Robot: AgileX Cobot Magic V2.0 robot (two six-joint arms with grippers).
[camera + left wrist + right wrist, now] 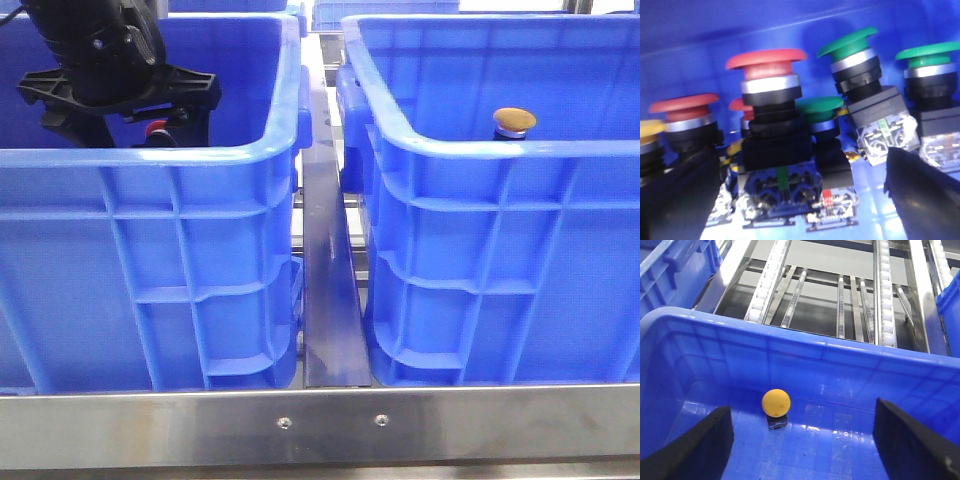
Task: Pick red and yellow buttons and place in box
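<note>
**Left gripper poised over a red push button in the supply crate**

Nearest you, the steel front rail (320, 425) spans the view, with two blue crates behind it. Your left gripper (800, 200) is lowered inside the left crate (150, 160); its jaws stand spread, holding nothing, and its dark fingers (680, 200) flank a tall red button (767, 62). That button stands upright on its dark contact block, packed against other red buttons, a yellow-capped one (650, 130) and several green buttons (850, 42). To do this step well, centre the jaws on the red button's black body below the silver collar, keep them clear of the green neighbour (820, 107) just beside it, and close only once both fingers sit at the same depth. Across the central divider, the right crate (500, 150) already holds one yellow-orange button (776, 403), standing alone on the floor near the far wall. Your right gripper (805, 440) hovers above that floor, jaws apart and empty.
</note>
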